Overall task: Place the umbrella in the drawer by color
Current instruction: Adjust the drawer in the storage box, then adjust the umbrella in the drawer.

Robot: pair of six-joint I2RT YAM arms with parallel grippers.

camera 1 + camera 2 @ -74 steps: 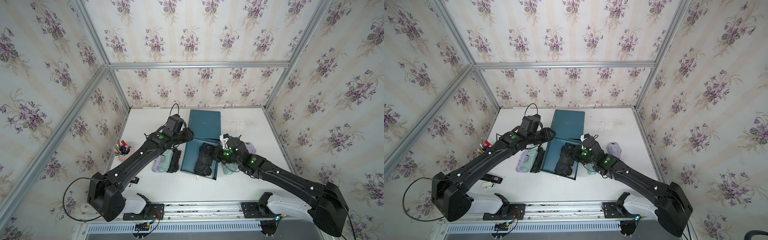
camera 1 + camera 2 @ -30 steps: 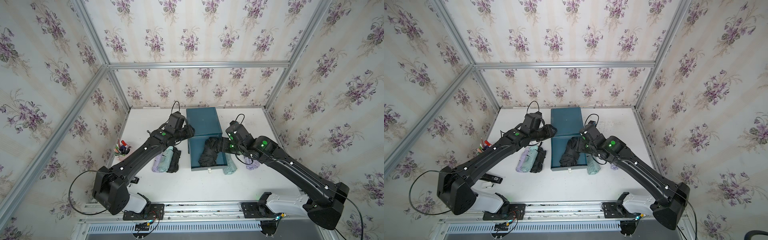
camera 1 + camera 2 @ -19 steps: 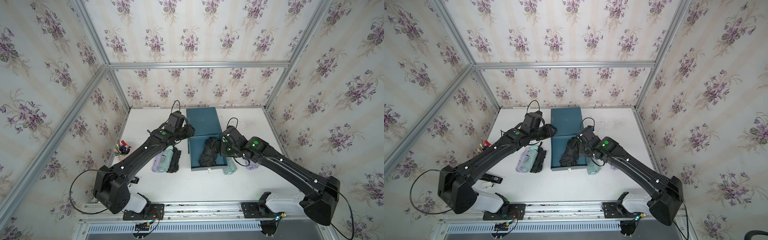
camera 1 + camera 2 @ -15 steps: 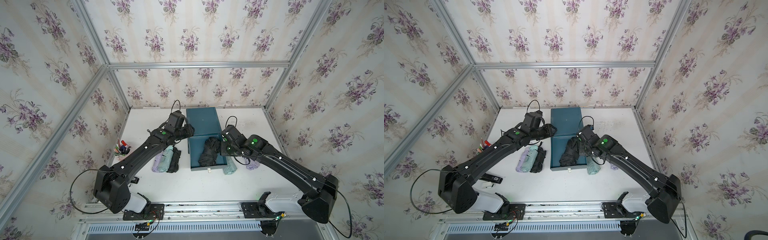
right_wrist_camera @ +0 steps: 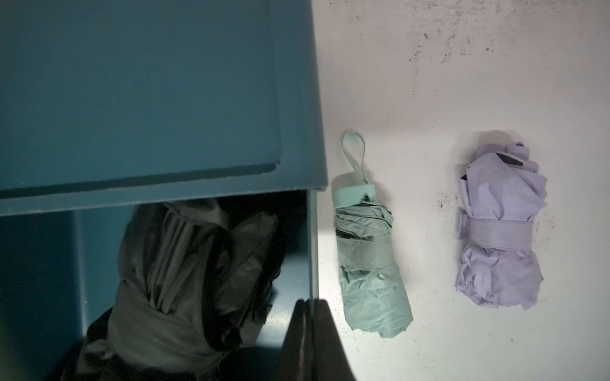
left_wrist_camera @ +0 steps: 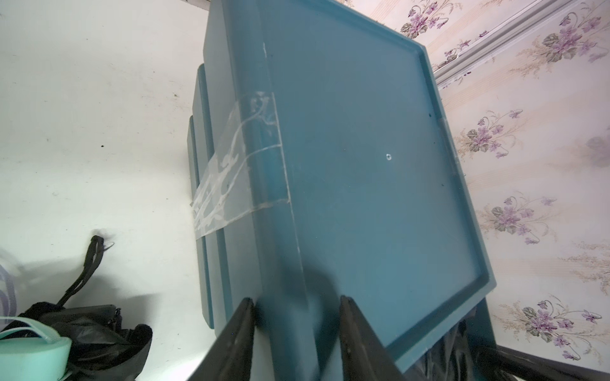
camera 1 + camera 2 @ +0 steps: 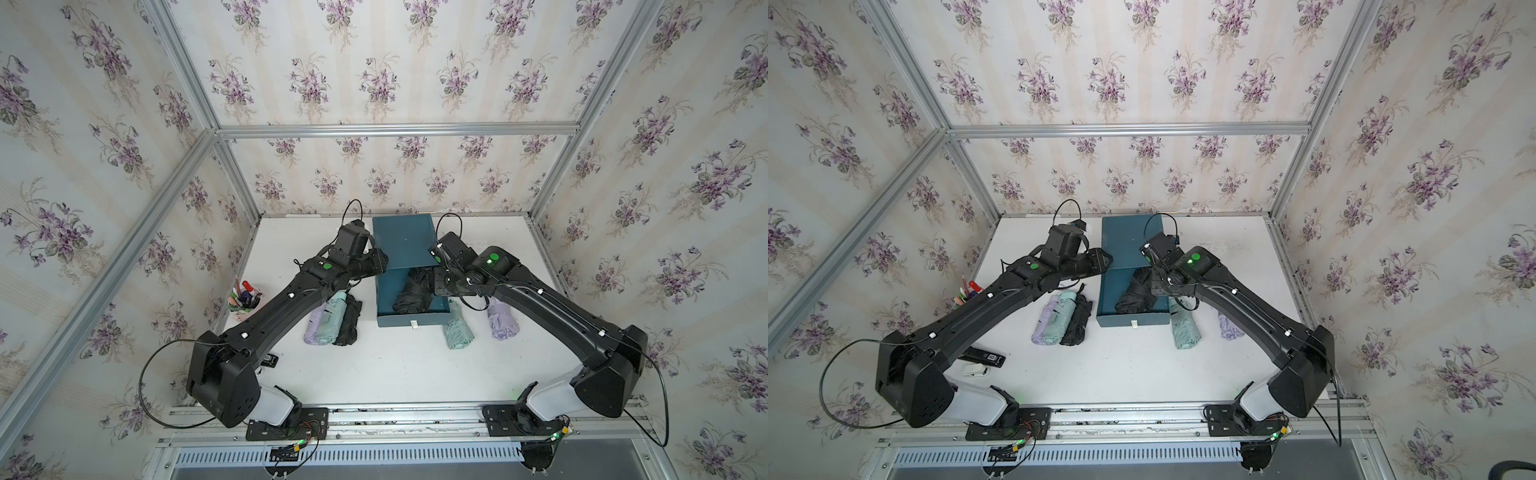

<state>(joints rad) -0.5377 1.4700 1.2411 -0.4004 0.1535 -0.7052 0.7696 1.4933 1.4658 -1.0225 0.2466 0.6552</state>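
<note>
From my console I see the teal cabinet [image 7: 403,241] standing at the back middle of the white desk [image 7: 395,374], with one drawer [image 7: 413,320] pulled out toward the arms; the black umbrella [image 7: 413,291] lies folded inside that drawer, slanting across its floor, its far end tucked under the cabinet's overhang in the right wrist view; the right tool [image 5: 309,303] is closed, its fingers pressed together on the drawer's right-hand wall, whose thin edge runs straight into the seam between them (one finger sits inside the drawer, the other outside); the left tool [image 6: 295,301] has its fingers apart, astride the cabinet's upper left edge near the front corner, one finger down the side wall and the other over the top; a strip of clear tape [image 6: 237,174] is stuck across that same side of the cabinet; just beside the drawer on its right lies a mint umbrella [image 7: 457,330], handle end toward the cabinet, and farther right, apart from it, a lilac umbrella [image 7: 503,322], partly hidden by the right arm in both top views; on the drawer's left, near but not touching it, three more lie side by side and packed close: the second black umbrella [image 7: 349,318] nearest the drawer, then the second mint umbrella [image 7: 330,318], then the second lilac umbrella [image 7: 313,326] outermost; a cup of pens [image 7: 245,297] stands at the desk's left edge.
</note>
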